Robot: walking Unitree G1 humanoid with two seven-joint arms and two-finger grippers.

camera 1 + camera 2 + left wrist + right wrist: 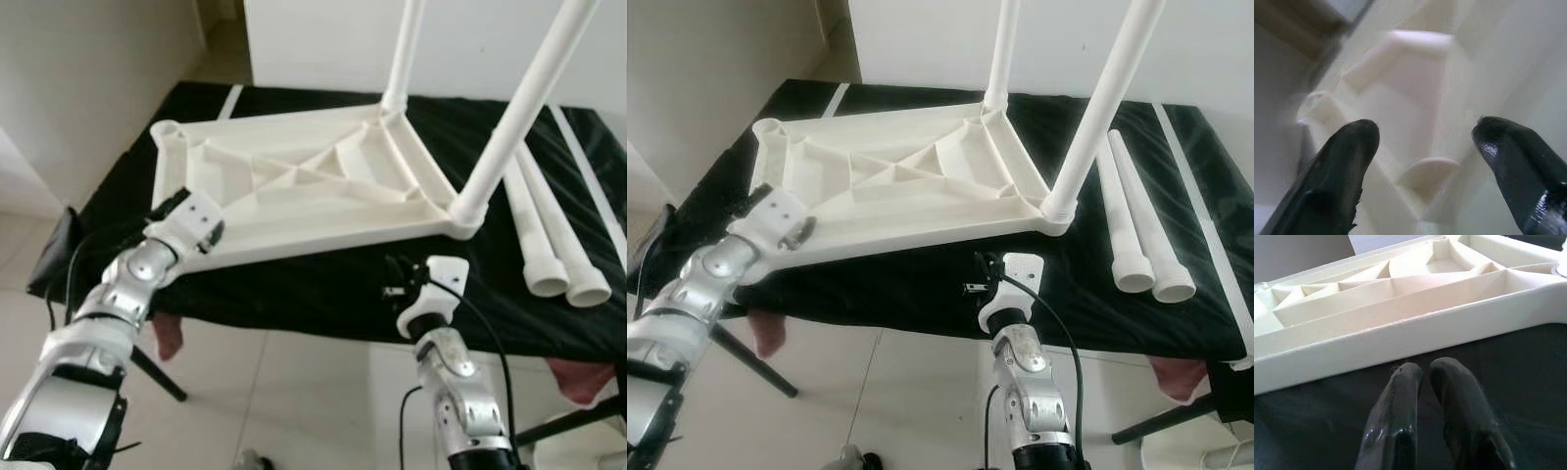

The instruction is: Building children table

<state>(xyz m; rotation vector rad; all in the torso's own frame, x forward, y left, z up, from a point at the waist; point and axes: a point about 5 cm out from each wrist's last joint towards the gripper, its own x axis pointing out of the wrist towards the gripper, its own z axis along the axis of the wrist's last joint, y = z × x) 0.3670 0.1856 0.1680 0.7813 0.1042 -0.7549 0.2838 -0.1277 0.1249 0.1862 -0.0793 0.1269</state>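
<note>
With the upturned tabletop on the black desk, the left gripper, fingers wide at its near corner socket, could shove it, toppling its two upright legs, while the right gripper, fingers nearly together, rests beside its near edge.

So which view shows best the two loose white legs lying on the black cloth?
The right eye view: both loose white legs lie whole on the black cloth, right of the upturned tabletop. The left eye view shows them nearer its edge.

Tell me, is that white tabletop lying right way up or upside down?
Upside down: the tabletop's ribbed underside faces up on the black cloth, and two fitted legs point upward.
</note>
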